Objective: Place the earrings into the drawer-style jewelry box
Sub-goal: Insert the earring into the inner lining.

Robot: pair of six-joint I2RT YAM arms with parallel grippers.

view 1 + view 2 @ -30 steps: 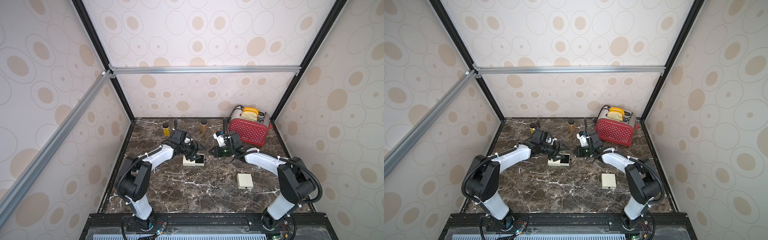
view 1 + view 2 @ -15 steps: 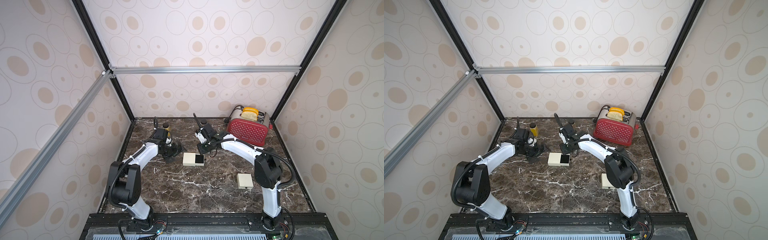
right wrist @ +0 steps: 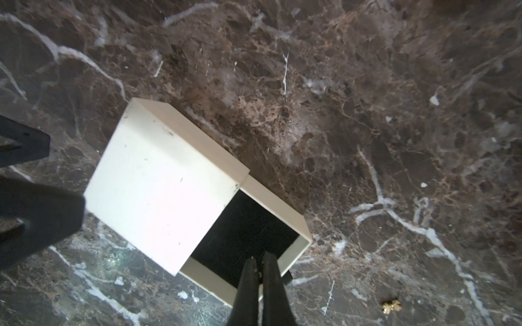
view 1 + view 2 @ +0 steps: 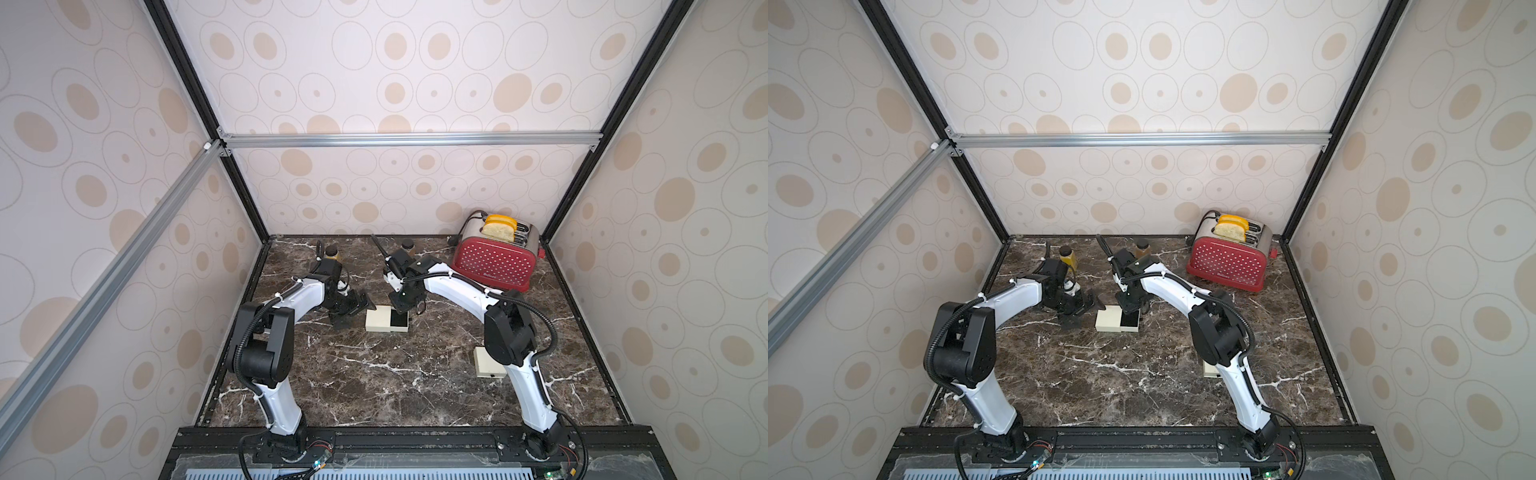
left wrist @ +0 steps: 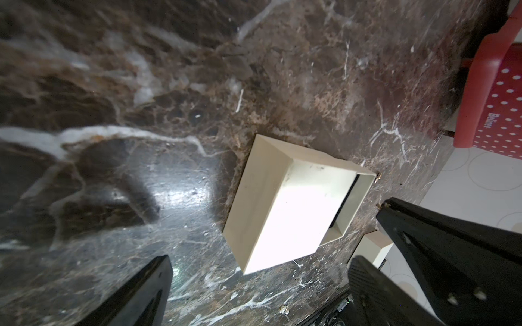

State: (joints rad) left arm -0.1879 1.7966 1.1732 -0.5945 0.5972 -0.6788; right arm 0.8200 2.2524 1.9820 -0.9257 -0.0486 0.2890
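**Right arm poised over the open drawer**

Both top views first: the jewelry box [image 4: 378, 323] sits mid-table on the dark marble table [image 4: 374, 386]. Its drawer [image 4: 399, 321] is slid out and the black lining shows. The right gripper [image 4: 401, 306] hangs directly above that opening. The left gripper [image 4: 353, 311] lies low just beside the box's closed end, spread wide and touching nothing.

Over to the left wrist: the box fills the middle, and the black fingers [image 5: 141, 290] stand far apart, clear of it.

Now the right wrist, and here's the action. The fingers [image 3: 248, 282] are pressed together over the drawer's outer end, and a speck of gold shows pinched at the tips. That's an earring [image 3: 259, 272], I'd say, though it's too small to be sure. A loose earring [image 3: 391, 306] lies on the marble near the drawer, apart from it.

These look tiny, light and hard, so they may well skid on polished stone. I'd pinch the loose one across its bulkiest part with the very fingertips. Letting go low over the lining should keep either piece from bouncing out.
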